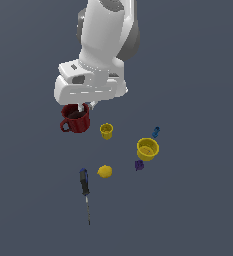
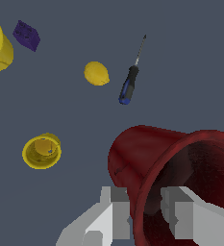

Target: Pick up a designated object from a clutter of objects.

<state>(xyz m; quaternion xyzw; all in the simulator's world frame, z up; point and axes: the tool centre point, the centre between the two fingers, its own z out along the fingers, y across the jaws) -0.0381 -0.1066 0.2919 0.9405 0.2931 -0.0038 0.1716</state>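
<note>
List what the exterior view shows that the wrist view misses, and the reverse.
Only the exterior view shows the arm's white body, the small blue piece and the red mug's loop handle. Both views show the gripper with one finger outside the mug's wall and the other inside. Both show the mug, small yellow cup, larger yellow cup, lemon, screwdriver and purple piece.

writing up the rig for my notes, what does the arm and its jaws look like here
The arm is bulky and rounded, with glossy white shells and a dark grey joint section showing behind them. The hand body is a wide, flat white block with small grey insets. The gripper has light grey, blocky, square-edged jaws on angled white-grey mounts. No cables, markings or logos are visible in either view.
</note>
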